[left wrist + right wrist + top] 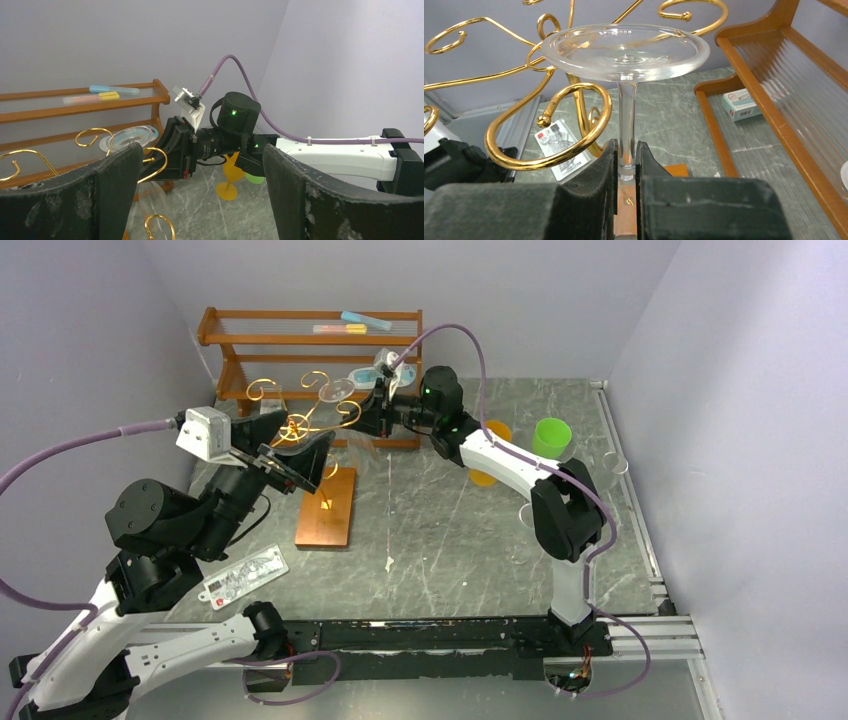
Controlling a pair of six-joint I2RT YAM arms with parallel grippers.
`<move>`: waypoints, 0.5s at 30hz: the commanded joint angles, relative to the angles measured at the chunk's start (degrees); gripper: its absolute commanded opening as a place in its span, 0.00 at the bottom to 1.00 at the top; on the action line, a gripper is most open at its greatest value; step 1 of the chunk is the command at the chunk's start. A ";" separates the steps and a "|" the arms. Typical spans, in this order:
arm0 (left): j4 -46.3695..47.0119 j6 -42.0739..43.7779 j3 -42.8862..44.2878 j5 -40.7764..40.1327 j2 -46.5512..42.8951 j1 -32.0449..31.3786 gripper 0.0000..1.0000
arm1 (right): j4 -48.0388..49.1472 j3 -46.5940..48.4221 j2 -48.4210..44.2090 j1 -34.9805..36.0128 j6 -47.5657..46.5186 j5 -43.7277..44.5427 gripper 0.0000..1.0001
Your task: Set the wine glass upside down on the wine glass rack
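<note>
Right gripper [626,148] is clamped on the stem of the wine glass [624,50], with both pads pressed against the stem near the bowl end. The glass is inverted, foot disc uppermost and bowl hanging below the fingers. It is held in the air among the gold scroll arms of the wine glass rack [549,107]. The stem stands just beside the outer curve of one curled arm, and the foot sits above that curl. Contact between stem and wire cannot be confirmed. The rack's copper-brown base [327,508] lies flat on the marbled table [450,530], in front of the wooden shelf unit [300,340]. Left gripper [295,452] has its jaws spread wide and holds nothing. It hovers close to the rack on the side away from the right gripper. A printed card [245,575] lies near the left arm.
</note>
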 commanded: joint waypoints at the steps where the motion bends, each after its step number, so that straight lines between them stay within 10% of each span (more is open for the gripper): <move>1: -1.55 0.11 0.85 -1.35 0.42 0.09 0.93 | -1.14 2.31 0.63 0.22 -1.63 -3.79 0.00; 15: -1.55 0.12 0.61 -2.05 0.51 0.09 0.93 | -9.27 3.89 0.30 0.20 -6.45 -8.89 0.00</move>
